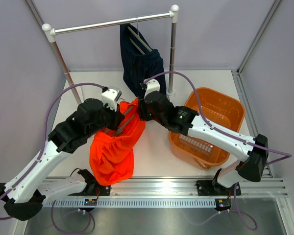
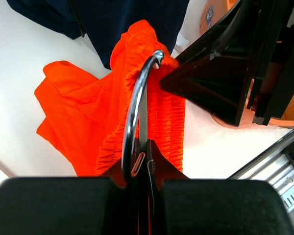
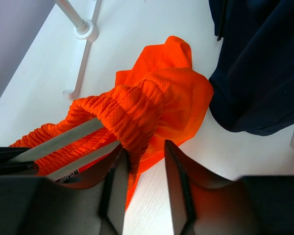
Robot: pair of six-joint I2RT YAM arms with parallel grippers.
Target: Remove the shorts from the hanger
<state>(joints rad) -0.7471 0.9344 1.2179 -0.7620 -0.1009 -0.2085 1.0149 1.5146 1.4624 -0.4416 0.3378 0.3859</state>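
At the middle of the white table, between the two wrists:

1. Orange shorts, elastic waist. The waistband was raised off the table and gathered over a hanger. The legs hung down and lay crumpled on the surface towards the near edge. In the right wrist view the ribbed waistband was bunched thickly round two pale grey hanger bars.

2. Hanger, with a chrome hook and grey bars. It was tilted, its bars running inside the waistband. In the left wrist view the chrome hook curved up from the fingers to the top fold of the fabric.

3. Left gripper. Its jaws were pressed together on the hanger, with hook and flat bar pinched between them. Orange cloth lay on either side of the fingertips.

4. Right gripper. Its jaws stood apart, with bare table showing through the gap. The bunched end of the waistband sat at the mouth, against the inner face of one finger. Whether the other finger touched the cloth could not be told.

5. Navy garment, hung from the clothes rail at the back of the table. Its lower hem was near the top fold of the orange shorts.

6. Orange basket, on the table to the right, under the right forearm and well apart from the shorts.
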